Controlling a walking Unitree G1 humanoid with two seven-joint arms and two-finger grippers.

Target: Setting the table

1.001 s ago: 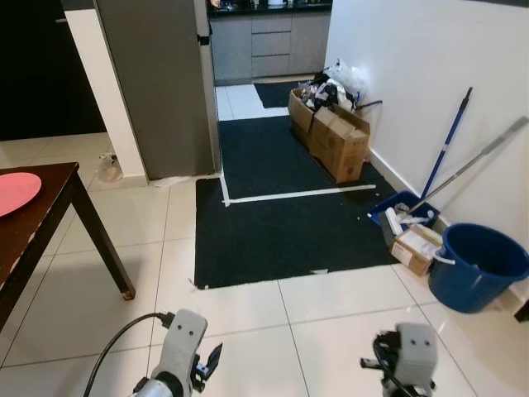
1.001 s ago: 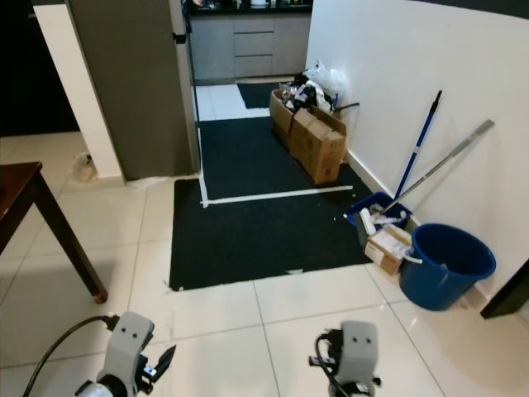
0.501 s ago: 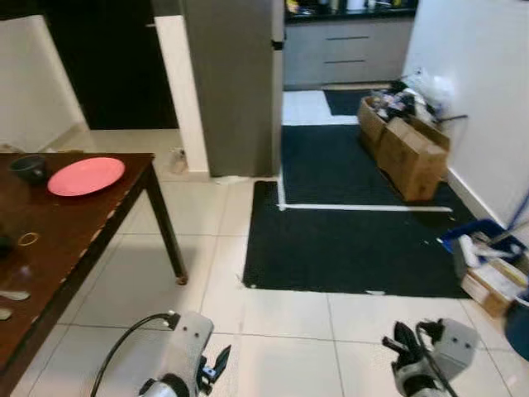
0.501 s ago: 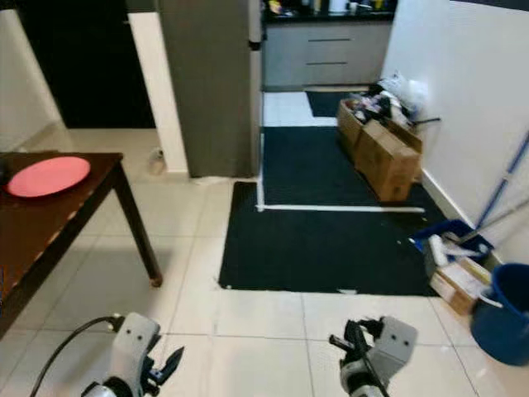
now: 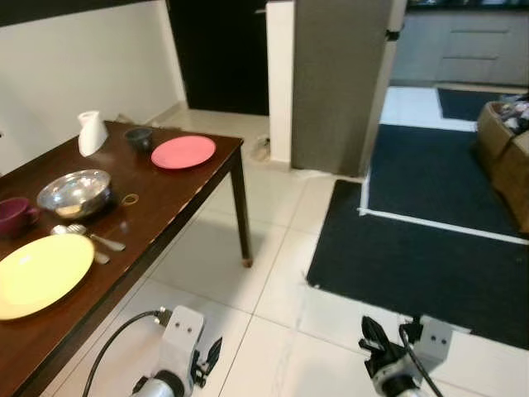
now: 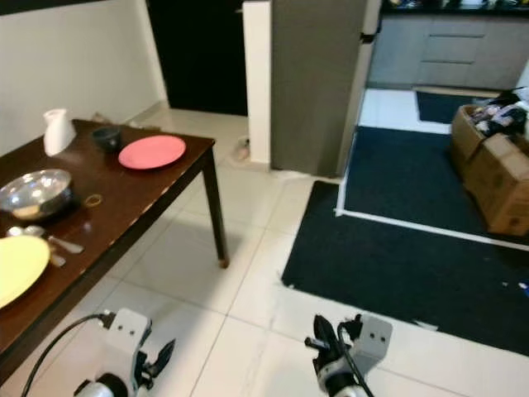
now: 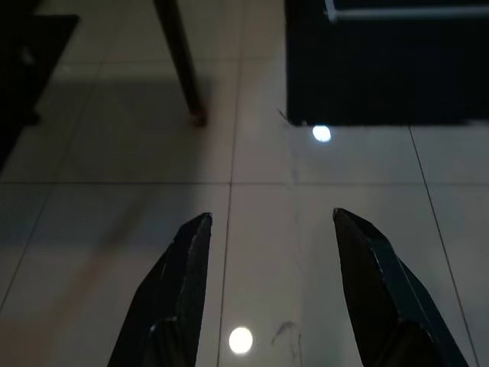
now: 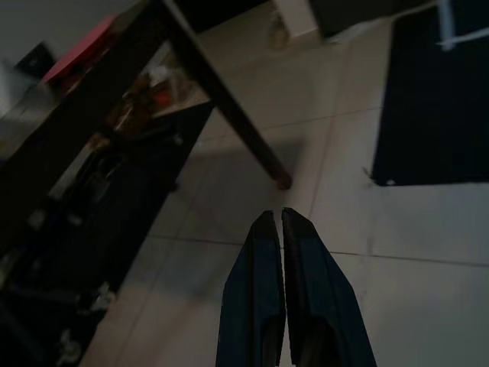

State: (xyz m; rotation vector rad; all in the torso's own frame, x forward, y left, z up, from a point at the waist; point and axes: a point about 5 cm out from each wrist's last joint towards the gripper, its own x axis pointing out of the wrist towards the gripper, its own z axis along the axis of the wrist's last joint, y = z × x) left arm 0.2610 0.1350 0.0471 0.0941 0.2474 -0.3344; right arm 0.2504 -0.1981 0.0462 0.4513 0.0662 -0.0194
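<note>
Beside the table [image 5: 178, 203], approach phase: left gripper [image 7: 269, 294] spread and empty, right gripper [image 8: 283, 294] clenched on nothing; next, reaching the yellow plate [image 5: 37, 273].

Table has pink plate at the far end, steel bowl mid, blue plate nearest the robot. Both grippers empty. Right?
Not quite: the nearest plate is yellow, not blue, as the left eye view shows. The pink plate, steel bowl and empty left gripper and right gripper are right.

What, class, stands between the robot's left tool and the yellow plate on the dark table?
Nothing visible blocks it. The left tool hangs low over bare floor tiles, fingers apart, beside the table. The yellow plate lies near the table's edge, with spoons beyond it.
</note>
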